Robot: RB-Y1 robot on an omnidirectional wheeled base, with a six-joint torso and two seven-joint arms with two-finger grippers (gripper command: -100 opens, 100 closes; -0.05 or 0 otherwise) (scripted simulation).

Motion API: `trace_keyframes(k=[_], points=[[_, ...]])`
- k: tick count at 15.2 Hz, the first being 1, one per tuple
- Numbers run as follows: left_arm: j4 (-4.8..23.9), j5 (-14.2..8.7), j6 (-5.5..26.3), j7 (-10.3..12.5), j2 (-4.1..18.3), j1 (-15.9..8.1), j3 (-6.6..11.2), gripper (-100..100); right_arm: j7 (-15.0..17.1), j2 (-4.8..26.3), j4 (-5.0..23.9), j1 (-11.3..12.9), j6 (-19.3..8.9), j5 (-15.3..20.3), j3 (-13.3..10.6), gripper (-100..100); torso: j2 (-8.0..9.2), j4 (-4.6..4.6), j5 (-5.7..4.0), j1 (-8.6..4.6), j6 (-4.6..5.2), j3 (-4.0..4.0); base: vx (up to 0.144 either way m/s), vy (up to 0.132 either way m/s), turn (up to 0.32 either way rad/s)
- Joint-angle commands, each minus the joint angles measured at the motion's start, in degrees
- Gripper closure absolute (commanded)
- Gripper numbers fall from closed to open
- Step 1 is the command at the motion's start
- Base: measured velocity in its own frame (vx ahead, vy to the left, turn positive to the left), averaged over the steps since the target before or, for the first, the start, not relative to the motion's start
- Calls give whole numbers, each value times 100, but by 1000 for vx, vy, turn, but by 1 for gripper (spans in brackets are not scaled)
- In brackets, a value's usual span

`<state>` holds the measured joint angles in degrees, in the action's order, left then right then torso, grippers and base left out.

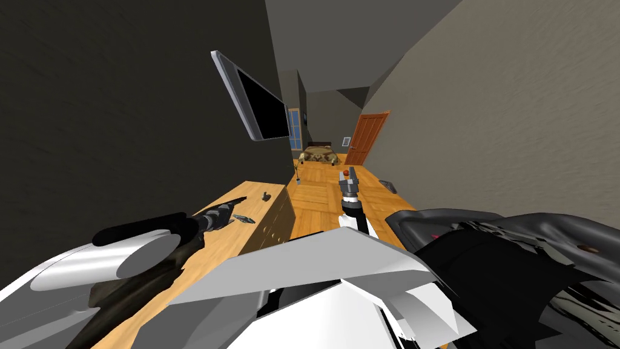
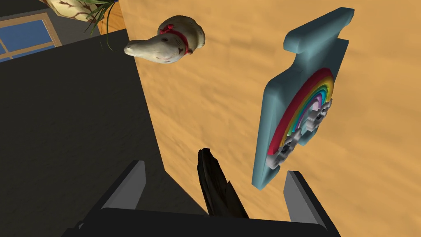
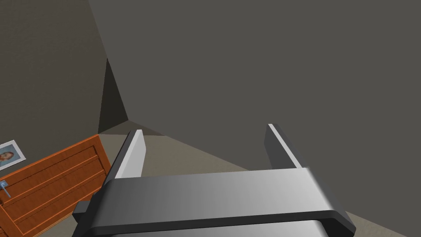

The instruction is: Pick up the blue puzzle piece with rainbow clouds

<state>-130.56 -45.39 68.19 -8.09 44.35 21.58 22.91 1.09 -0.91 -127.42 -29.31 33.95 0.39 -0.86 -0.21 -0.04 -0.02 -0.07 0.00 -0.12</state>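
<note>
Hovering spread above cabinet point(image 2: 197, 90): left gripper point(image 2: 216, 169); puzzle piece point(image 2: 279, 103) just ahead, ungrasped; 2 steps left, grasp and lift. Right gripper point(image 3: 205, 129) spread, idle.

One blue puzzle piece point(image 2: 302, 105), one cream figurine point(image 2: 168, 41), one potted plant point(image 2: 78, 7).

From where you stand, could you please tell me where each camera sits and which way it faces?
Head view: on the head, looking roughly level and forward over a wooden cabinet top and the floor; both forearms show, with the right pincer raised over the floor.
Left wrist view: on the left hand, looking along the open left pincer at the blue puzzle piece and a cream figurine.
Right wrist view: on the right hand, facing a grey wall and an orange door, its fingers open.
Shared: the head and left wrist views both show the cabinet top and the piece.
</note>
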Motion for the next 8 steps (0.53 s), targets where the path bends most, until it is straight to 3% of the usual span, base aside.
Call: trace_keyframes(k=[1,3,4,7,8], points=[[-1,-138,286,-22,67,-5,75,-100,0,0,0,0,0,0,0,0,0,0,0,0,0,0,74,-20,2],[-1,-138,408,-22,67,-5,75,-100,0,0,0,0,0,0,0,0,-4,-2,0,1,0,-3,45,-11,2],[-3,-316,616,-34,161,-33,163,-100,0,0,0,0,0,0,0,0,1,-1,1,3,0,-1,52,-13,-3],[-3,-316,831,-34,161,-33,163,-100,0,0,0,0,0,0,0,0,-3,-1,1,1,0,-2,50,-15,1],[-4,-485,1032,-46,249,-60,246,-100,0,0,0,0,0,0,0,0,2,0,1,2,0,0,45,-20,-4]])
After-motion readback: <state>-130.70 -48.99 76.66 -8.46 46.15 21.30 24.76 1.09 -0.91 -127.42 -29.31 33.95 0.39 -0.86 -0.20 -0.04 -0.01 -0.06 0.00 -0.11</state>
